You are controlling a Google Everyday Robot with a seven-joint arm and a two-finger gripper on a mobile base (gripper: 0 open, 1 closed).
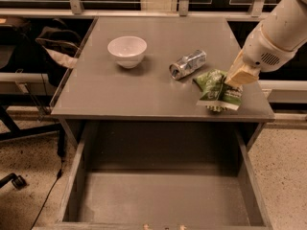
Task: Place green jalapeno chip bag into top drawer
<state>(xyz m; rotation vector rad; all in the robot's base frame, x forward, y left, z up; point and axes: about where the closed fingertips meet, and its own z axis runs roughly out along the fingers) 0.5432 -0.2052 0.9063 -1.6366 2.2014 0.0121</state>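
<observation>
Green chip bag lies crumpled on the grey table near its front right corner, just beside a crushed silver can; a white bowl stands well apart to the left. Gripper sits at the bag's upper right edge, touching or just above it; cannot tell whether its jaws are open, closed or gripping the bag. Top drawer is pulled open below the table front, nothing in it.

Cream plastic pincer at crinkly foil bag, matt grey table
</observation>
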